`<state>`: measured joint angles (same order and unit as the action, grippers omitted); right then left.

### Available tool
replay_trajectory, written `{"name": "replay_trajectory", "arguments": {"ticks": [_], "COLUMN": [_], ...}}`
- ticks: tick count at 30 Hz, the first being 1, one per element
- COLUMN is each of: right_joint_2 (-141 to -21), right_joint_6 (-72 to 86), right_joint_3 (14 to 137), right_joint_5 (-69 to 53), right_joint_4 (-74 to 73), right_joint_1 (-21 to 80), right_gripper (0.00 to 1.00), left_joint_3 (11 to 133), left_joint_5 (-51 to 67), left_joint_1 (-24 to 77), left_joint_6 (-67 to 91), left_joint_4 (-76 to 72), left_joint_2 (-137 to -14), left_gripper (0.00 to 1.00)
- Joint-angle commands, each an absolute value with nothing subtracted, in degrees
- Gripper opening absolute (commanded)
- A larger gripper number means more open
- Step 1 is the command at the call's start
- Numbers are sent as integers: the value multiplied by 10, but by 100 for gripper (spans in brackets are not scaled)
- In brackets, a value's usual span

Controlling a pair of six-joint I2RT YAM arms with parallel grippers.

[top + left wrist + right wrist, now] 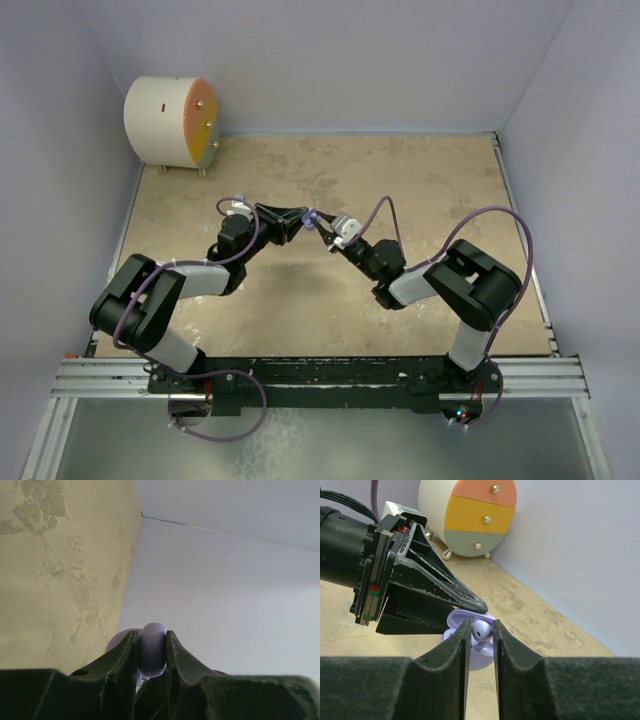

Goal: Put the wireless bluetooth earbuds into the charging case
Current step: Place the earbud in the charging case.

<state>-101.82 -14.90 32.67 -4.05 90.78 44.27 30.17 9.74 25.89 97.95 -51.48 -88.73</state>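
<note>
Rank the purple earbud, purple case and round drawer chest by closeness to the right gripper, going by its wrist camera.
1. earbud: between the right gripper's fingers.
2. case: just behind it, held by the left gripper.
3. drawer chest: far back, by the wall.

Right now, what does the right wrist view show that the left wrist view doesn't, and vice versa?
Only the right wrist view: a lilac earbud pinched in the right claw, and the round drawer cabinet. Only the left wrist view: the seam between two walls. Both: the left claw clamped on the lilac charging case, and the tabletop.
</note>
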Motion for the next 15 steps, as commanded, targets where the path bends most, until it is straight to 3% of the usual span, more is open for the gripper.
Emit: {"name": "replay_trajectory", "arguments": {"ticks": [1, 15], "right_joint_2": [-1012, -1015], "right_joint_6": [-143, -143], "right_joint_3": [345, 352], "right_joint_5": [-45, -36], "right_joint_4": [1250, 1246], "right_joint_1": [449, 452], "right_gripper": [27, 35], "left_joint_3": [323, 321], "left_joint_5": [88, 89], "left_joint_1": [258, 258], "left_joint_6": [987, 988], "left_joint_4": [-558, -559], "left_joint_2": [-866, -865], "left_gripper": [0, 0]}}
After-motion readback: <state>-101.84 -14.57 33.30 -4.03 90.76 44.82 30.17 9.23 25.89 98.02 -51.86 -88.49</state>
